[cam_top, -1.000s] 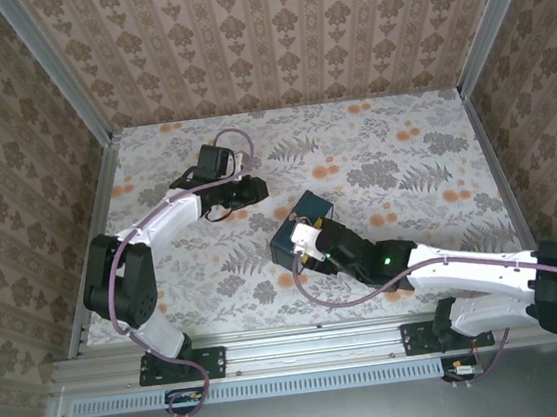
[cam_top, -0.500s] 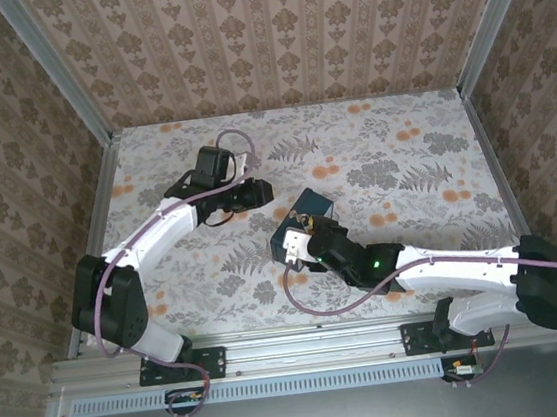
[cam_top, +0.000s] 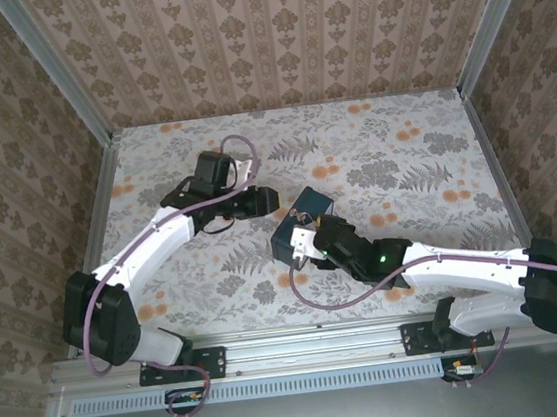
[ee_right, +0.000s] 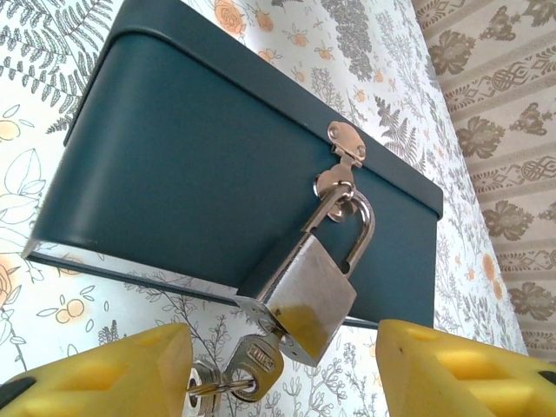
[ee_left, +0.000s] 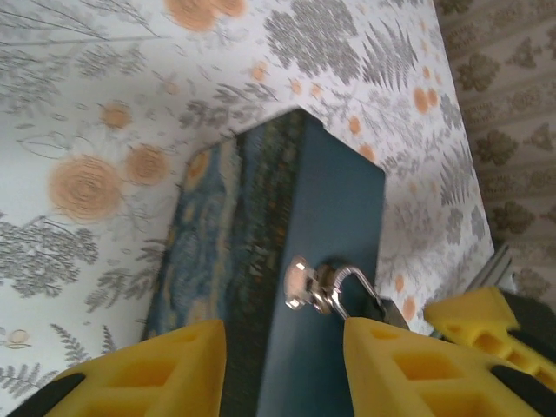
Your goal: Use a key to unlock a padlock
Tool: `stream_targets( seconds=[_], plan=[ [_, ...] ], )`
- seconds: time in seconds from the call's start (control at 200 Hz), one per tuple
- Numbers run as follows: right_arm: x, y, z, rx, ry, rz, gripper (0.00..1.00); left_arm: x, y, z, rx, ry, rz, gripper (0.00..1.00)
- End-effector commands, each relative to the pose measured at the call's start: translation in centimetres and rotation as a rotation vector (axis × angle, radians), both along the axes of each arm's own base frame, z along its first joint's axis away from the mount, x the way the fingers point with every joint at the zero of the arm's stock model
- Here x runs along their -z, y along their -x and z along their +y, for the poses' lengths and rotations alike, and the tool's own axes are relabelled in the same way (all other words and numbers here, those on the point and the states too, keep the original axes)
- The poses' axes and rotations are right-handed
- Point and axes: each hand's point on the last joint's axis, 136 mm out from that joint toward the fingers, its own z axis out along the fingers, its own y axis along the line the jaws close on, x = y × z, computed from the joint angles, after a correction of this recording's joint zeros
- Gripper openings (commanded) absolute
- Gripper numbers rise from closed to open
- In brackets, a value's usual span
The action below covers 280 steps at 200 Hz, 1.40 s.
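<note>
The small silver padlock (ee_right: 308,300) hangs by its shackle from the hasp (ee_right: 346,148) of the dark blue box (ee_right: 200,165). A key (ee_right: 256,365) sits in its keyhole, with a key ring beside it. My right gripper (ee_right: 282,347) is open, one yellow finger on each side of the padlock, touching neither. My left gripper (ee_left: 282,347) is open too, its fingers short of the box (ee_left: 330,226) on the opposite side, with the hasp and shackle (ee_left: 317,287) just ahead. In the top view the box (cam_top: 304,211) lies between the left gripper (cam_top: 263,202) and the right gripper (cam_top: 307,240).
The box rests on a floral tablecloth (cam_top: 404,164). Patterned walls with metal posts (cam_top: 478,15) enclose the table on three sides. A yellow finger (ee_left: 478,317) of the right gripper shows beyond the box in the left wrist view.
The left arm has reached to the right, bringing its gripper closer to the box. The right gripper has stayed at the padlock, shifting only slightly.
</note>
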Motion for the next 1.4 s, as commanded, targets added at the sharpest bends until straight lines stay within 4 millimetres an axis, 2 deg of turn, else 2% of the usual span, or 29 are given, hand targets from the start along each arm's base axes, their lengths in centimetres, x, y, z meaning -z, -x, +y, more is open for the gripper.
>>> stream_targets(
  seconds=[0.0,0.26,0.5,0.645,0.83,1.01,1.08,1.195,1.395],
  plan=[
    [-0.4,0.0,-0.1,-0.012,-0.009,0.006,0.6,1.9,2.7,0.3,0.071,-0.065,0.035,0.46],
    [0.0,-1.3,0.5,0.007,-0.026,-0.036,0.6,6.4,2.9,0.8,0.059,-0.165,0.085,0.43],
    [0.4,-1.8,0.3,0.021,-0.021,-0.034,0.52,7.9,2.8,0.9,0.065,-0.191,0.111,0.39],
    [-0.3,-2.0,-0.4,0.046,-0.043,-0.036,0.45,8.4,2.6,1.4,0.054,-0.207,0.12,0.38],
    [-1.4,-2.3,-0.7,0.074,-0.152,-0.008,0.36,8.8,2.7,1.6,0.053,-0.208,0.13,0.36],
    [-1.2,-2.7,-1.2,0.117,-0.201,0.037,0.32,8.9,2.6,1.7,0.048,-0.205,0.135,0.34],
    [-1.6,-2.9,-1.5,0.14,-0.27,0.074,0.3,9.1,2.6,1.7,0.047,-0.206,0.14,0.34],
    [-2.2,-3.9,-3.0,0.232,-0.421,0.155,0.26,9.2,2.6,1.7,0.048,-0.202,0.141,0.33],
    [-2.2,-4.4,-3.2,0.315,-0.553,0.288,0.26,9.2,2.5,1.5,0.049,-0.199,0.143,0.32]
  ],
)
